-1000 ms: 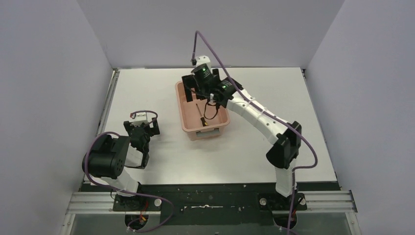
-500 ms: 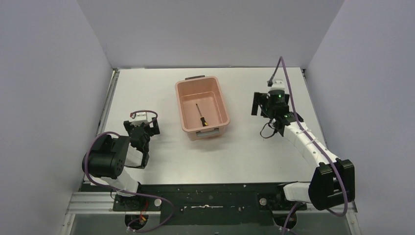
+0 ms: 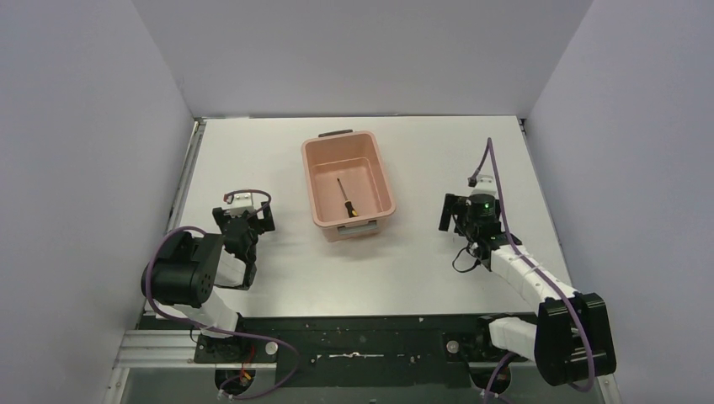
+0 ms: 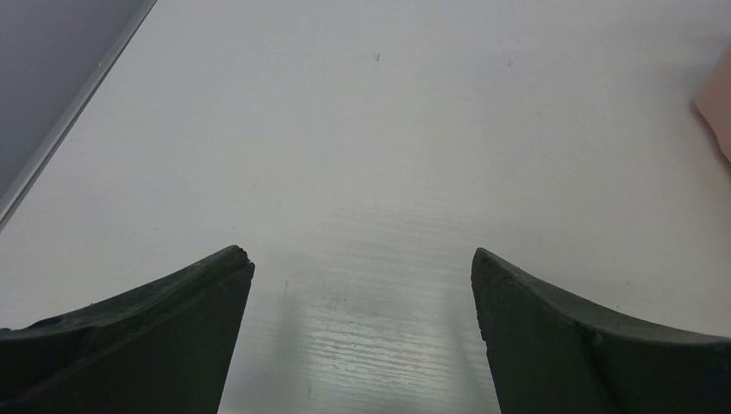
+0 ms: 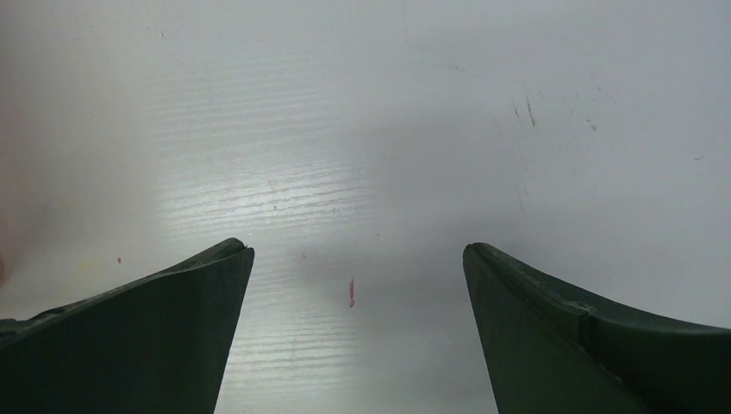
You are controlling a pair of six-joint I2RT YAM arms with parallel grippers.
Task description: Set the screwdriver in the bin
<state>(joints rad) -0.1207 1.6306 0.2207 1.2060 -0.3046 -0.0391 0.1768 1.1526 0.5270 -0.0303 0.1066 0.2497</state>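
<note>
The small screwdriver lies flat on the floor of the salmon-pink bin, its yellow-tipped handle toward the near end. The bin stands in the middle of the white table, and its corner shows at the right edge of the left wrist view. My right gripper hovers low over bare table to the right of the bin, open and empty. To the left of the bin, my left gripper is open over bare table with nothing between its fingers.
Grey walls enclose the table on the left, back and right. A metal strip runs along the table's left edge. A small red mark is on the table between the right fingers. Purple cables loop over both arms.
My right arm has pulled away from above the bin, swung to the right and drawn back toward its base, gripper open throughout. The screwdriver stays in the bin. The left arm has not moved.
</note>
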